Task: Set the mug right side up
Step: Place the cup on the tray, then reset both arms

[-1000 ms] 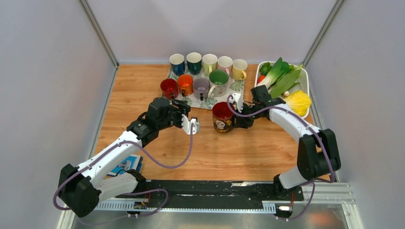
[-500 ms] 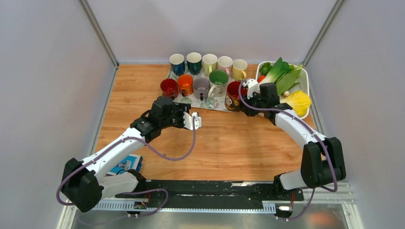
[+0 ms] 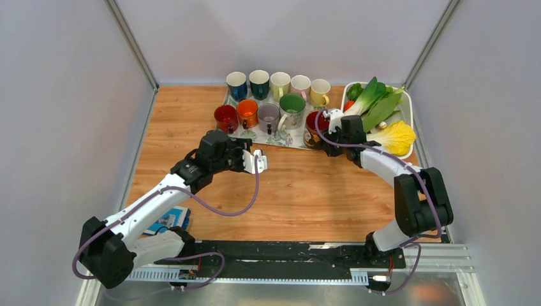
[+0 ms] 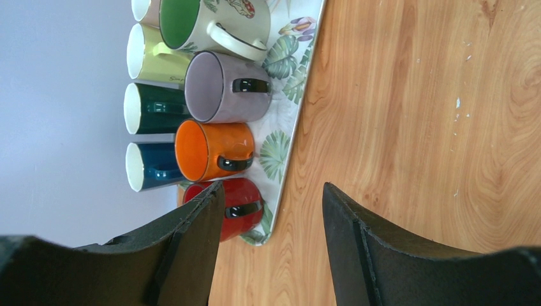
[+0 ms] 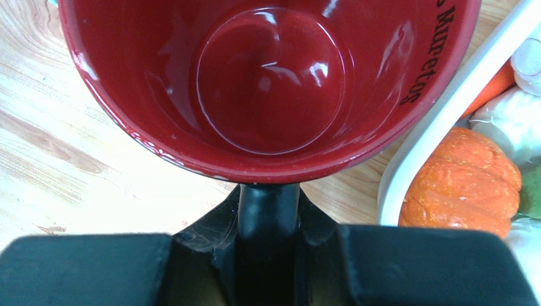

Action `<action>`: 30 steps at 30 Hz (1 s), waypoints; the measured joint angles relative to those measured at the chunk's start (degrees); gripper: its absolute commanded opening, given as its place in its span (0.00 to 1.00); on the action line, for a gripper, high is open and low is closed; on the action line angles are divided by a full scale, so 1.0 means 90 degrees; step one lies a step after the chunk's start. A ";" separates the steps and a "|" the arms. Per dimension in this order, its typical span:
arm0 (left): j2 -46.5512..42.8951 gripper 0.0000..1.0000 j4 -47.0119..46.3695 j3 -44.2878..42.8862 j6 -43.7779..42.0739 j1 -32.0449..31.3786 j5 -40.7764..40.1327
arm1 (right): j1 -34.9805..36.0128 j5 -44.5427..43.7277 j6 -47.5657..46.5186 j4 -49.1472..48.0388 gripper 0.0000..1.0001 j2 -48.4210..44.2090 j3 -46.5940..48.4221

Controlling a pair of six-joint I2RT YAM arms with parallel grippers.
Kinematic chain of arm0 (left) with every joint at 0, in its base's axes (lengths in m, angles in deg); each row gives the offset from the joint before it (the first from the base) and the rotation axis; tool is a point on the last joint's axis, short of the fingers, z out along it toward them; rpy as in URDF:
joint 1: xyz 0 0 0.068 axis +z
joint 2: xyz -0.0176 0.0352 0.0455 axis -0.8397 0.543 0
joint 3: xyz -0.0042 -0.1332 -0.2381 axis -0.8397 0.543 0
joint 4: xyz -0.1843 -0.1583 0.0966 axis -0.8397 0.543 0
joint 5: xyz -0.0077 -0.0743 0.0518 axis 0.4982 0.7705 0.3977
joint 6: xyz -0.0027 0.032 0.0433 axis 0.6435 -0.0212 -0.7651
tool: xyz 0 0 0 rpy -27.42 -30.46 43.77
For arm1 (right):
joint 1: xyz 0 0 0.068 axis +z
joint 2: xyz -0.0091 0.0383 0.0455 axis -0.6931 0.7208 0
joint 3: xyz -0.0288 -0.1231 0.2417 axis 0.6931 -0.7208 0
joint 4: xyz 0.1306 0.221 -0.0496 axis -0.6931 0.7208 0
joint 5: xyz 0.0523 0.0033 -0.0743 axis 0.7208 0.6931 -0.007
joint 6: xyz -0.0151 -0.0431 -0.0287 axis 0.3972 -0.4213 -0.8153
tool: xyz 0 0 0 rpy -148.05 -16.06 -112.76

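Note:
The dark red mug [image 3: 312, 127] with a black handle [image 5: 268, 207] stands mouth up at the right front corner of the leaf-print tray [image 3: 317, 112]. My right gripper [image 3: 327, 131] is shut on that handle. In the right wrist view the mug's [image 5: 271, 83] glossy empty inside faces the camera, and the right gripper [image 5: 268, 213] clamps the handle from both sides. I cannot tell whether the mug rests on the tray or hangs just above it. My left gripper [image 3: 258, 161] is open over bare wood in front of the tray's left end, its fingers [image 4: 191, 248] empty.
Several upright mugs [image 3: 268, 116] fill the tray [image 4: 290, 76], among them a red mug [image 4: 245, 207] and an orange mug [image 4: 214, 150]. A white bin [image 3: 409, 112] of vegetables sits right of the mug, its rim [image 5: 440, 121] close by, with a small pumpkin [image 5: 472, 185]. A blue booklet [image 3: 170, 219] lies near left.
My right gripper has carried the mug from the wood in front of the tray back and right to the tray's right end. The left arm has barely shifted.

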 measured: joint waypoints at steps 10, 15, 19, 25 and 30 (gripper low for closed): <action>-0.0005 0.66 -0.0005 0.0036 0.0044 0.0041 0.0002 | 0.0180 0.0017 -0.0078 -0.0452 0.00 0.0316 -0.0046; -0.0044 0.66 -0.0017 0.0087 0.0073 0.0046 0.0002 | 0.0221 -0.0090 0.0024 -0.0777 0.00 0.0631 0.0036; -0.0124 0.66 -0.0005 0.0109 0.0095 0.0083 0.0005 | 0.0262 -0.0204 0.0112 -0.0899 0.04 0.0930 0.0168; -0.0197 0.66 0.0002 0.0109 0.0092 0.0136 0.0005 | 0.0364 -0.0396 0.0163 -0.1124 0.54 0.0979 0.0185; -0.0202 0.66 0.0041 0.0109 0.0095 0.0153 0.0005 | 0.0372 -0.0461 0.0172 -0.1200 0.75 0.0801 0.0185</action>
